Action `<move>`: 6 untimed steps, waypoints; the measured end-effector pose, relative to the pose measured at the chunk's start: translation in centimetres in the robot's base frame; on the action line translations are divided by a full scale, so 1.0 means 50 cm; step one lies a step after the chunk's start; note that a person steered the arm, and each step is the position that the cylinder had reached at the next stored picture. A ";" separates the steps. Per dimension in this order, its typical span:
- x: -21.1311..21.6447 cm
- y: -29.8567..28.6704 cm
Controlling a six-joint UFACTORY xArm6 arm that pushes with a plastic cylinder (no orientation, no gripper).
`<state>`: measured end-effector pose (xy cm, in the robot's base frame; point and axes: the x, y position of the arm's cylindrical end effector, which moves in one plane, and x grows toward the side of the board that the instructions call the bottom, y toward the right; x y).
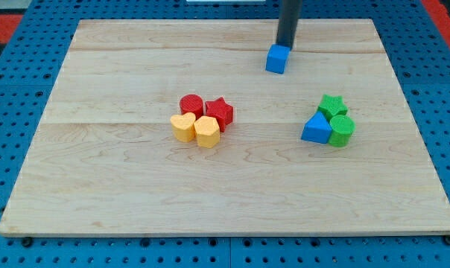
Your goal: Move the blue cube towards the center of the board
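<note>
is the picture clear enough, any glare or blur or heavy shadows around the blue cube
Camera view: sharp and evenly lit, no glare on the board; only faint soft shadows under the blocks. The blue cube is crisp, with my tip right behind it, toward the view's top.

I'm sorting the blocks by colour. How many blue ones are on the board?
2. The blue cube sits near the view's top, right below my tip. A blue triangular block sits at the view's right, touching the green blocks. None seems hidden.

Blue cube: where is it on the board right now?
The blue cube sits near the view's top edge of the board, right of centre, with my tip right behind it, and well above the green star cluster.
</note>
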<state>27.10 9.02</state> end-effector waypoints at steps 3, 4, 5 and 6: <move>0.081 -0.012; 0.122 -0.029; 0.170 -0.035; 0.176 -0.105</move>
